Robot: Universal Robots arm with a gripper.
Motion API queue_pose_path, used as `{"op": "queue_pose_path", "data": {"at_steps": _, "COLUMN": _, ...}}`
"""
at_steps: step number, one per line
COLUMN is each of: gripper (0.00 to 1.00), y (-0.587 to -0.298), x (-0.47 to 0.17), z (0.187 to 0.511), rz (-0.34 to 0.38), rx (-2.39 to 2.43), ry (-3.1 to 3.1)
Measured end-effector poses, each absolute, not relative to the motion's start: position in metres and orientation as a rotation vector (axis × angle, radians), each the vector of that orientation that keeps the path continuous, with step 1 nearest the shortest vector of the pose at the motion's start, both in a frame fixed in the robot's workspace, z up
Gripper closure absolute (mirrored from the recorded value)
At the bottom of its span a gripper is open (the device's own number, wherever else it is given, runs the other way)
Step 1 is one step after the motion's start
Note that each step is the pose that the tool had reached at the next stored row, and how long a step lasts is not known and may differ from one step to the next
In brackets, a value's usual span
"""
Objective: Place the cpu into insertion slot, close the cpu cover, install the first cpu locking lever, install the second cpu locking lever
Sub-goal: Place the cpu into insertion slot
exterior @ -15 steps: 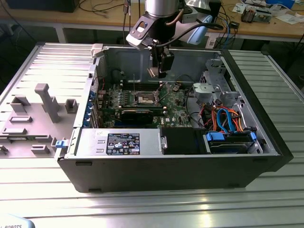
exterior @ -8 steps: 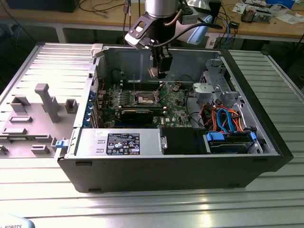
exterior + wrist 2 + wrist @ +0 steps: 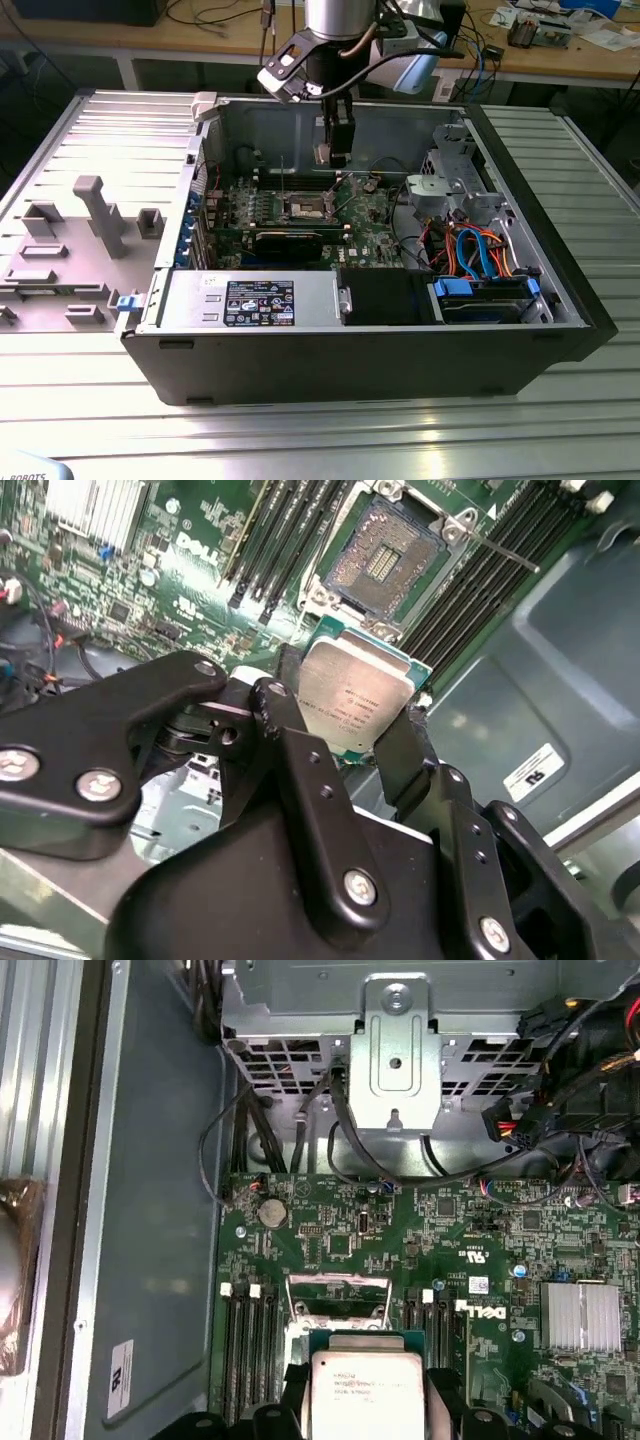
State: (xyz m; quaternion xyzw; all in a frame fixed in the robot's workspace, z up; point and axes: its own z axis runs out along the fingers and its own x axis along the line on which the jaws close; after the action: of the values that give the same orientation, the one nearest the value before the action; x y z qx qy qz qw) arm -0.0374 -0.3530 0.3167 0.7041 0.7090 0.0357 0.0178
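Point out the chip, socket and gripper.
chip (image 3: 356,690): second wrist view, middle of its metal top.
socket (image 3: 385,558): second wrist view, centre of its pin field.
gripper (image 3: 344,716): second wrist view, midway between its fingertips.

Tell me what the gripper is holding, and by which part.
The gripper holds the cpu, its fingers clamped on two opposite edges, metal top uncovered. The insertion slot is empty.

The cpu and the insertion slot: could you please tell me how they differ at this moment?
The cpu is clamped by the jaws of the gripper, off the board; the insertion slot sits fixed in the green motherboard. The cpu shows a solid dull silver top; the insertion slot is an open dark recess, empty. Both are square, of like footprint.
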Motion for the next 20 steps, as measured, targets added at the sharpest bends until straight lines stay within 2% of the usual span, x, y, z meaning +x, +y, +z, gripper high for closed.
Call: {"op": "queue_pose_path", "data": {"at_steps": 20, "gripper": 0.46, "y": -0.3530, "x": -0.0374, "z": 0.3151, "rz": 0.108, "rx": 2.281, "ry": 2.101}}
